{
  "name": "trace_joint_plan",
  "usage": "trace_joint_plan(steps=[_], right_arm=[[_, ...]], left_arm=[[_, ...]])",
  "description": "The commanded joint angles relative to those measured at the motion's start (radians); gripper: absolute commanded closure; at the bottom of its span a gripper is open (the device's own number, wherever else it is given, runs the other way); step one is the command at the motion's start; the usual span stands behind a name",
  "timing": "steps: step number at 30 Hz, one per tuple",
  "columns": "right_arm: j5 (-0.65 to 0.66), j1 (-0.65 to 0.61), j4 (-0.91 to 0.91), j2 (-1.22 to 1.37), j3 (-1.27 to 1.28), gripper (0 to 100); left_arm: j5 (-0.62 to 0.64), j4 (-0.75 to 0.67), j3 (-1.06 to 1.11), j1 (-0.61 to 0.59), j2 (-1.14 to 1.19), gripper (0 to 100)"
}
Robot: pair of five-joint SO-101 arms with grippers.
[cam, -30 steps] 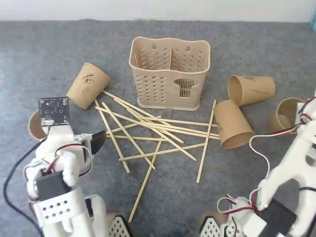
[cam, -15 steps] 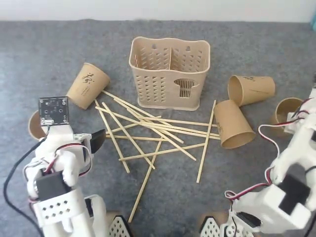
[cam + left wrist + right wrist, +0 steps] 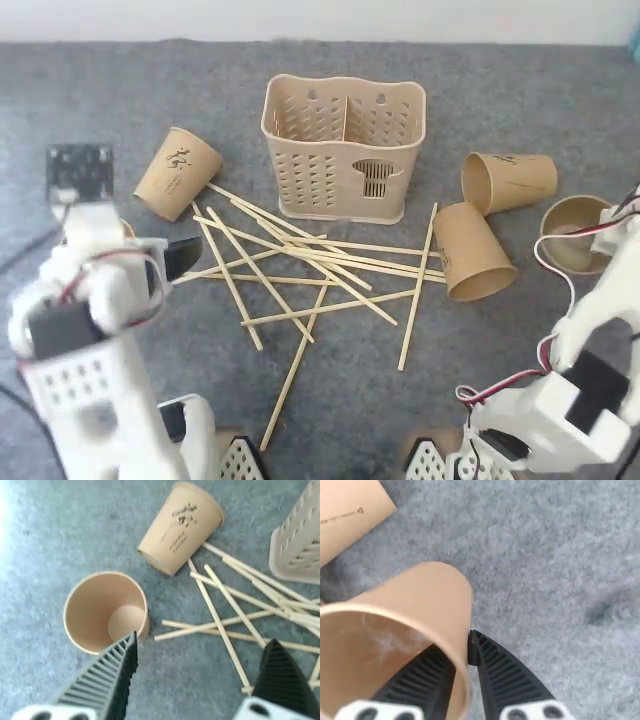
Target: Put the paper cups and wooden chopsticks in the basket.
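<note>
Right gripper (image 3: 457,645) pinches the wall of a paper cup (image 3: 410,615), one finger inside it and one outside. Left gripper (image 3: 202,640) is spread wide above the grey surface (image 3: 120,100), with a second cup (image 3: 95,605) beside one finger. Chopsticks (image 3: 300,250) lie scattered beside the other, outside the two-compartment basket (image 3: 340,170) beyond.

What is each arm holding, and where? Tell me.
Right jaws pinch a paper cup by its rim wall, one inside, one outside. Left jaws hold nothing.
</note>
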Motion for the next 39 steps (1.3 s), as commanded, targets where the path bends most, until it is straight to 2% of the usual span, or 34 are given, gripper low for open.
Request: trace_joint_plan(steps=[1,6,11,17,21,29,34,39], right_arm=[[-0.009,0.015,0.039,-0.008,-0.091,99.1],[-0.011,0.007,0.056,-0.021,-0.095,99.1],[-0.055,-0.028,0.228,-0.065,-0.270,99.1],[-0.107,-0.147,0.498,-0.065,-0.621,99.1],[-0.183,-0.236,0.493,-0.064,-0.700,99.1],[-0.310,-0.522,0.489,-0.062,-0.850,99.1],[-0.388,-0.668,0.426,-0.061,-0.974,99.1],[-0.425,-0.779,0.363,-0.058,-0.994,99.1]], left_arm=[[-0.005,0.005,-0.071,-0.003,0.095,63],[-0.005,0.003,-0.071,-0.003,0.103,63],[-0.008,0.003,-0.077,-0.006,0.103,63],[-0.012,0.009,-0.156,-0.167,0.114,63],[-0.094,0.054,-0.208,-0.258,0.114,63],[-0.187,0.072,-0.216,-0.419,0.114,63],[-0.230,0.074,-0.189,-0.483,0.114,63],[-0.272,0.040,-0.142,-0.519,0.112,63]])
